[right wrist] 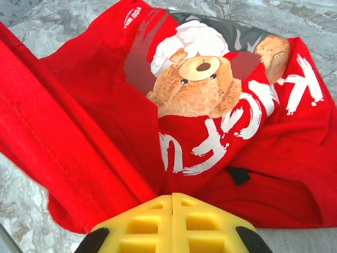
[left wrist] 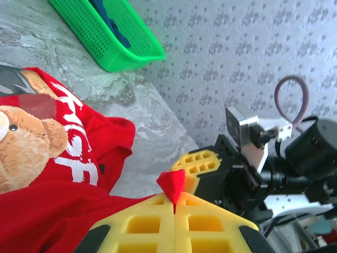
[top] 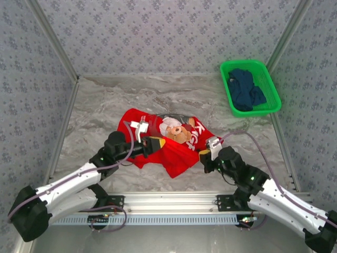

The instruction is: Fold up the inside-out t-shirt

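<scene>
Left pincer (left wrist: 174, 203) and right pincer (right wrist: 172, 199) each pinch a bit of the crumpled red t-shirt (right wrist: 79, 132), teddy print up, on the worktop (top: 105, 105).

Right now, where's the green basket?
In the top view, the green basket sits at the far right corner of the table. It holds a dark blue garment and lies beyond and to the right of the red t-shirt.

Red t-shirt (top: 174, 157) with brown bear print (top: 179, 133), green basket (top: 258, 112), navy garment (top: 245, 89), grey marbled table (top: 105, 105)
</scene>
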Controlling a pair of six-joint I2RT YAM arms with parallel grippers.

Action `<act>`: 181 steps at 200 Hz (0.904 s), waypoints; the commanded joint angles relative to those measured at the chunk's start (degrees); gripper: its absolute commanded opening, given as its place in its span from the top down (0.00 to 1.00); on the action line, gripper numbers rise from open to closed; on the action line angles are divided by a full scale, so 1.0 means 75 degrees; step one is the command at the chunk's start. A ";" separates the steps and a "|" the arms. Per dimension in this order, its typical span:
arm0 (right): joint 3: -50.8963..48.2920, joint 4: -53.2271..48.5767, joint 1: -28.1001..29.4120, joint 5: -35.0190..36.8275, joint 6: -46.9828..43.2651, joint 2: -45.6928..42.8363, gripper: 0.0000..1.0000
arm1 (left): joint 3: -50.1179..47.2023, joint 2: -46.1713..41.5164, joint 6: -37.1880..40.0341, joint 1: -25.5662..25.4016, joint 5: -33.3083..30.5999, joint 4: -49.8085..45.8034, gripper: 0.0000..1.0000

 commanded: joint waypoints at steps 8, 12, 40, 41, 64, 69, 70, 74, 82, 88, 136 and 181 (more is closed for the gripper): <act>-0.0227 -0.0259 0.0083 0.0980 -0.0116 -0.0295 1.00 | 0.0408 -0.0537 -0.0055 0.0320 -0.0283 -0.0180 1.00; -0.0218 -0.0228 0.0082 0.1002 -0.0106 -0.0311 1.00 | 0.0472 -0.0540 0.0137 0.0319 -0.0260 -0.0416 1.00; -0.0012 -0.0050 0.0049 0.0713 0.0082 -0.0279 1.00 | 0.0706 -0.0288 0.1467 0.0217 0.0090 -0.1647 1.00; -0.0002 -0.0055 0.0047 0.0713 0.0083 -0.0272 1.00 | 0.0715 -0.0266 0.1515 0.0207 0.0110 -0.1683 1.00; 0.0426 -0.0870 -0.0126 0.1431 0.0659 -0.0185 1.00 | 0.1079 0.0495 0.2675 -0.0630 0.0223 -0.2559 1.00; 0.0580 -0.1280 -0.0225 0.1678 0.0972 -0.0099 1.00 | 0.1159 0.0735 0.2838 -0.0848 0.0225 -0.2623 1.00; 0.0616 -0.1321 -0.0248 0.1717 0.1038 -0.0071 1.00 | 0.1175 0.0779 0.2875 -0.0900 0.0225 -0.2634 1.00; 0.0764 -0.1673 -0.0343 0.1822 0.1211 0.0064 0.99 | 0.1254 0.0996 0.2958 -0.1065 0.0226 -0.2665 1.00; 0.1088 -0.2233 -0.0575 0.1959 0.1570 0.0389 0.88 | 0.1448 0.1460 0.3078 -0.1326 0.0323 -0.2719 1.00; 0.1355 -0.2705 -0.0727 0.2079 0.1778 0.0674 0.76 | 0.1673 0.1828 0.3173 -0.1493 0.0496 -0.2809 0.94; 0.2655 -0.1475 -0.1878 0.1763 0.0658 0.3203 0.59 | 0.3000 0.2378 0.3929 -0.1017 0.0374 -0.4210 0.50; 0.4186 0.0778 -0.2832 -0.0413 0.0471 0.6905 0.42 | 0.3046 0.2454 0.2043 0.1112 -0.3252 -0.4484 0.33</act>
